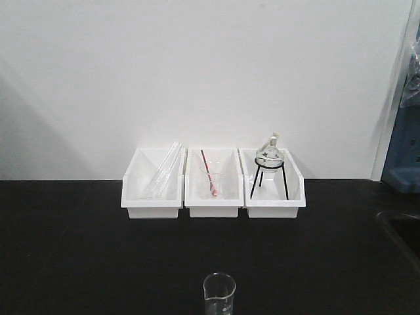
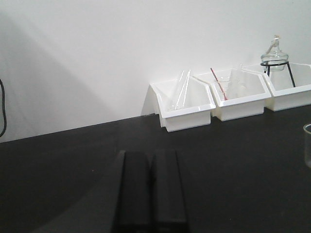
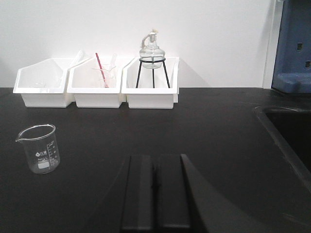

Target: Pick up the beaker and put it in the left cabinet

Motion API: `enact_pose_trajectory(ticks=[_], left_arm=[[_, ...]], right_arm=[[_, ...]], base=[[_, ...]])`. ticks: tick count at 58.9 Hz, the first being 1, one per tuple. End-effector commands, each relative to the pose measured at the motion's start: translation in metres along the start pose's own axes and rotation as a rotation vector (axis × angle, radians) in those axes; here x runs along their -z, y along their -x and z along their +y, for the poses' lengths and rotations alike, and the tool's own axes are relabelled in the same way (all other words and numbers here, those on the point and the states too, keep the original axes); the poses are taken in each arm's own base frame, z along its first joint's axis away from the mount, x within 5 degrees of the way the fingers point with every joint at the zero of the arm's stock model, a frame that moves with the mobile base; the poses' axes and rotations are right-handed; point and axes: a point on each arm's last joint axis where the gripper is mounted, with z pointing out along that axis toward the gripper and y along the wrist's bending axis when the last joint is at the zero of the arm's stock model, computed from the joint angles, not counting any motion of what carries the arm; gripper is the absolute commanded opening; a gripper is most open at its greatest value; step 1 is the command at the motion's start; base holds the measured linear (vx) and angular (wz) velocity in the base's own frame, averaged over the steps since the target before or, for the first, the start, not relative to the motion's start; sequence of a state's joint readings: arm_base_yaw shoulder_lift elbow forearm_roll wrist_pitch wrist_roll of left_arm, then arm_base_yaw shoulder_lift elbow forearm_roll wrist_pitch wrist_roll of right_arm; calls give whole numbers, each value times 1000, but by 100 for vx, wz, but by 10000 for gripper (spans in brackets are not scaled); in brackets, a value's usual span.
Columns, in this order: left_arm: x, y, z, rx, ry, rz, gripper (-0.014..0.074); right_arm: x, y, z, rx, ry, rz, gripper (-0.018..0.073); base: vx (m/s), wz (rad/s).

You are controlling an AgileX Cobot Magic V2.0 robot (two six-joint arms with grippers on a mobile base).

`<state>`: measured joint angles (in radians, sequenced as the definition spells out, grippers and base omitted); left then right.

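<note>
The beaker (image 1: 219, 292) is small, clear glass with a pour spout and white printed markings. It stands upright on the black bench at the front centre. In the right wrist view the beaker (image 3: 40, 149) is to the left of my right gripper (image 3: 155, 158) and well apart from it. That gripper is shut with nothing between its fingers. At the right edge of the left wrist view only a sliver of the beaker (image 2: 307, 145) shows, far from my left gripper (image 2: 151, 153), which is also shut and empty. The left cabinet is out of view.
Three white bins line the back wall: the left one (image 1: 152, 190) holds glass tubes, the middle one (image 1: 211, 190) a beaker with a red rod, the right one (image 1: 272, 190) a flask on a black tripod. A sunken sink (image 3: 291, 131) lies at the right, below a blue unit (image 3: 294, 46).
</note>
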<state>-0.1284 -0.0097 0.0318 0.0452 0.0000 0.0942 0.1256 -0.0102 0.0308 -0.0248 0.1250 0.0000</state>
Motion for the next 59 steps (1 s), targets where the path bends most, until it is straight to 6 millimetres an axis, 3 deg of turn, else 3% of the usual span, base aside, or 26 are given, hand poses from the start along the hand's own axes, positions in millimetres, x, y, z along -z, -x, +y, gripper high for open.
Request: enact_pose_trajectory(ticks=[1,49,59], left_arm=[[1,3,0,6,7,-77,1],[1,3,0,6,7,-77,1],[1,3,0,6,7,-77,1]], right_arm=[[1,7,0,10,-5,-94,-4],[1,7,0,16,-6,-97,-4],[3,16,0,11,-5,-197,-4]], base=[[0,0],[0,0],[0,0]])
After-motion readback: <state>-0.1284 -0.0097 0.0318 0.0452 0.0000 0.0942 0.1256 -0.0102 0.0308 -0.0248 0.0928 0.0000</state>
